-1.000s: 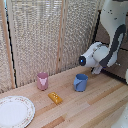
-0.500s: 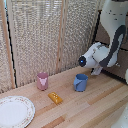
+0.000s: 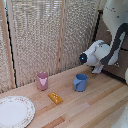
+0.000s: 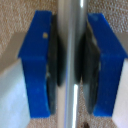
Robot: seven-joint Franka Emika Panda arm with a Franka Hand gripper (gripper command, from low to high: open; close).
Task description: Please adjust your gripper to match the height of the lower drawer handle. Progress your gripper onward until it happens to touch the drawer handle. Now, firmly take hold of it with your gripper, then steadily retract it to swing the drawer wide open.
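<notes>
Wrist view: a smooth, rounded silvery bar, the handle point(image 4: 71, 60), is seen running straight between two blocky blue fingers point(image 4: 36, 65). Dark rubbery pads point(image 4: 54, 60) on the inner faces are pressed against the bar on both sides; the gripper point(image 4: 71, 62) is clenched on the handle. A coarse, speckled brownish surface lies behind.

Exterior view: the glossy white arm point(image 3: 116, 20) is bent down at the exterior view's right, its grey-white end block point(image 3: 95, 52) turned toward a dark brown cabinet point(image 3: 114, 70) at the frame edge. The fingers themselves are hidden behind the block, and the drawer front cannot be made out clearly.

On the pale planked wooden table point(image 3: 95, 102): a blue cup point(image 3: 80, 82), a pink cup point(image 3: 42, 80), a flat orange-yellow block point(image 3: 55, 97) between and in front of them, and a round patterned plate point(image 3: 14, 111) at the exterior view's left. A woven, slatted screen point(image 3: 45, 35) stands behind.
</notes>
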